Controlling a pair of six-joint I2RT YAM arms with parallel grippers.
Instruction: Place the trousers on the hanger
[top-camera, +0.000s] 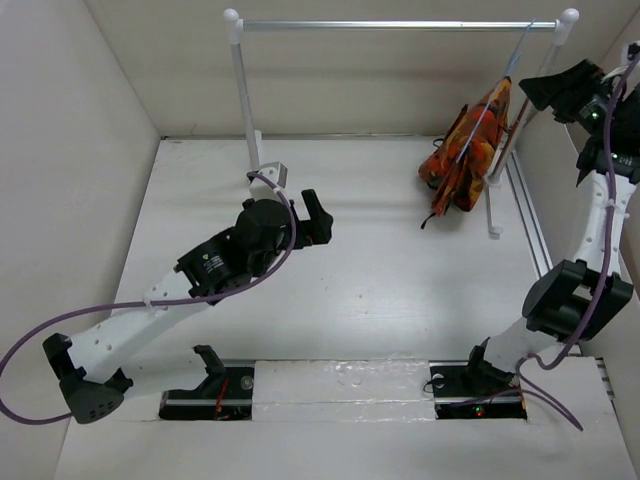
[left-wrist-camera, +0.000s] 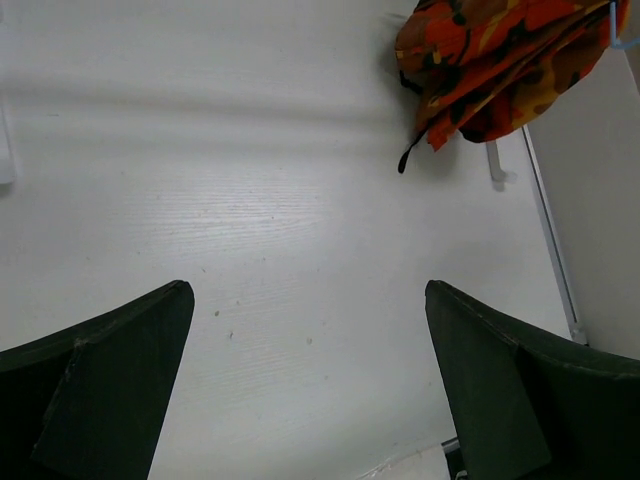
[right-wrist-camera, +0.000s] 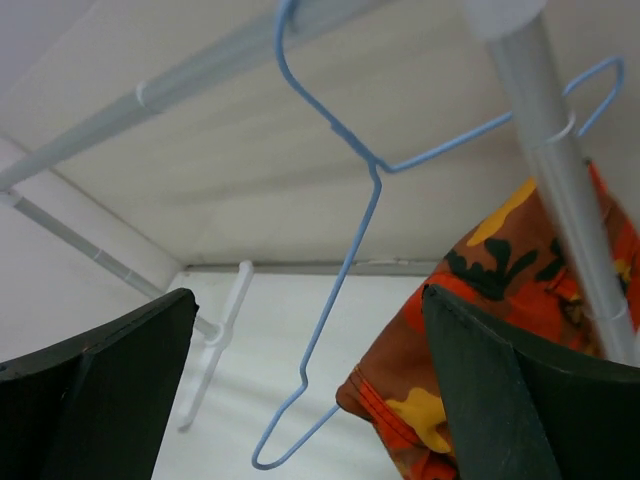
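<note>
The trousers (top-camera: 468, 150), in orange, red, yellow and black camouflage, hang folded over the lower bar of the pale blue wire hanger (top-camera: 500, 88). The hanger's hook sits on the silver crossbar at the far right. In the right wrist view the hanger (right-wrist-camera: 345, 270) hangs tilted between my open fingers, with the trousers (right-wrist-camera: 480, 340) to the right behind the white post. My right gripper (top-camera: 535, 95) is open and empty, raised just right of the hanger. My left gripper (top-camera: 322, 222) is open and empty over the table's middle. The trousers show in the left wrist view (left-wrist-camera: 500, 60), far ahead.
The white-posted rail (top-camera: 240, 90) with its silver crossbar (top-camera: 390, 24) stands at the back. Its right post (right-wrist-camera: 555, 170) is close in front of my right gripper. White walls enclose the table on the left, back and right. A metal track (top-camera: 530, 220) runs along the right side.
</note>
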